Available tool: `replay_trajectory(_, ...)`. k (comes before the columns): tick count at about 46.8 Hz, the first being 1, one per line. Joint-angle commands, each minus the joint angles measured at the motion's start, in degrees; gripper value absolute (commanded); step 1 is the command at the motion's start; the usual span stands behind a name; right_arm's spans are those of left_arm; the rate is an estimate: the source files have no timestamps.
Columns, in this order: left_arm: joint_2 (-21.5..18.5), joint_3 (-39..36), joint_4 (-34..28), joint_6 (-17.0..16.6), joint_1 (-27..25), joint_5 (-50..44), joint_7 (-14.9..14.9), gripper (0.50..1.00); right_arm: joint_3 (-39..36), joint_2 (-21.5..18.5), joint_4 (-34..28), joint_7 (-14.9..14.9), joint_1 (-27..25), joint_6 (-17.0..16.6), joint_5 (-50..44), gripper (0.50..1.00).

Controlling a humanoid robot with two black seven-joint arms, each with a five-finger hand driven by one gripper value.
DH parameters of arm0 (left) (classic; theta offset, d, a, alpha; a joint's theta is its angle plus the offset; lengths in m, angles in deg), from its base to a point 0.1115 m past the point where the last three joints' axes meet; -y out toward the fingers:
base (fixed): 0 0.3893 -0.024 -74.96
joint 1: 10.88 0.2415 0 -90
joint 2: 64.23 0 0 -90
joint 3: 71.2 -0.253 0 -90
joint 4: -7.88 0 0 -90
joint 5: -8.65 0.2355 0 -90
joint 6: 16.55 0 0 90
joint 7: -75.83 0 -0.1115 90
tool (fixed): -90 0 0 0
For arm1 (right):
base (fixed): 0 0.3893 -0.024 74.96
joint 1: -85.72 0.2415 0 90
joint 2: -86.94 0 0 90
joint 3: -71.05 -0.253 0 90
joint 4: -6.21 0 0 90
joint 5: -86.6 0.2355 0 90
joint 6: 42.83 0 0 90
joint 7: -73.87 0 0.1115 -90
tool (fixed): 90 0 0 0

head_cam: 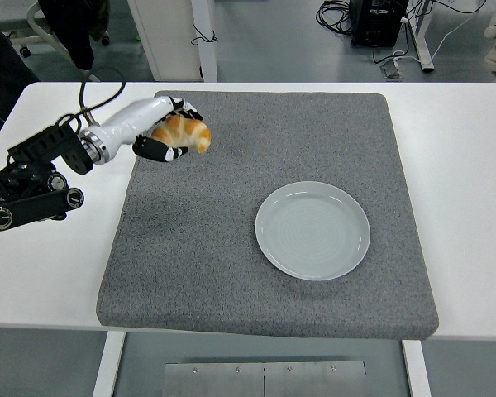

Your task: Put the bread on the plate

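The left hand point(167, 132) grips the bread point(182, 133), a golden croissant, with fingers curled round it above the far left part of the grey mat point(231, 273), well apart from the empty plate point(312, 230) lying on the mat's right part.

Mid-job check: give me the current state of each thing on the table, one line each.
bread: gripped in the left hand, not yet at the plate.
left hand: fingers closed around the bread, over the mat's far-left part.
plate: empty, flat on the mat.
grey mat: flat on the white table.
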Motion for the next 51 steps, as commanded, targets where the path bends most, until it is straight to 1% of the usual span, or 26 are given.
replay_trajectory(1,-1.01,1.79,0.09,1.77,-1.0,-0.17,1.49,0.601,0.0,0.0,0.0,0.02,0.0,-0.03,0.0,1.0)
replay_trajectory(5,-1.72,4.52,0.09,4.24,-1.62,-0.17,1.93,0.601,0.0,0.0,0.0,0.02,0.0,-0.03,0.0,1.0)
replay_trajectory(11,-1.8,7.16,0.18,6.26,-2.67,0.18,2.2,0.607,0.0,0.0,0.0,0.02,0.0,0.05,0.0,1.0)
replay_trajectory(15,-1.72,8.65,0.35,7.84,-3.37,0.27,4.39,0.611,0.0,0.0,0.0,0.02,0.0,-0.03,0.0,1.0)
replay_trajectory(19,-1.45,10.85,0.35,10.21,-3.55,0.36,6.59,0.611,0.0,0.0,0.0,0.02,0.0,-0.03,0.0,1.0)
replay_trajectory(23,-1.1,13.22,0.27,12.24,-3.55,1.41,7.21,0.611,0.0,0.0,0.0,0.02,0.0,-0.03,0.0,1.0)
replay_trajectory(26,-0.49,14.54,0.27,13.12,-3.55,3.08,7.47,0.611,0.0,0.0,0.0,0.02,0.0,-0.03,0.0,1.0)
replay_trajectory(31,1.88,15.6,0.27,13.56,-3.64,6.15,8.0,0.622,0.0,0.0,0.0,0.02,0.0,0.05,0.0,1.0)
replay_trajectory(38,5.31,15.69,0.09,13.65,-3.55,11.07,7.91,0.631,0.0,0.0,0.0,0.02,0.0,-0.03,0.0,1.0)
replay_trajectory(51,11.64,15.77,-0.17,13.65,-4.34,16.53,7.91,0.64,0.0,0.0,0.0,0.02,0.0,0.06,0.0,1.0)
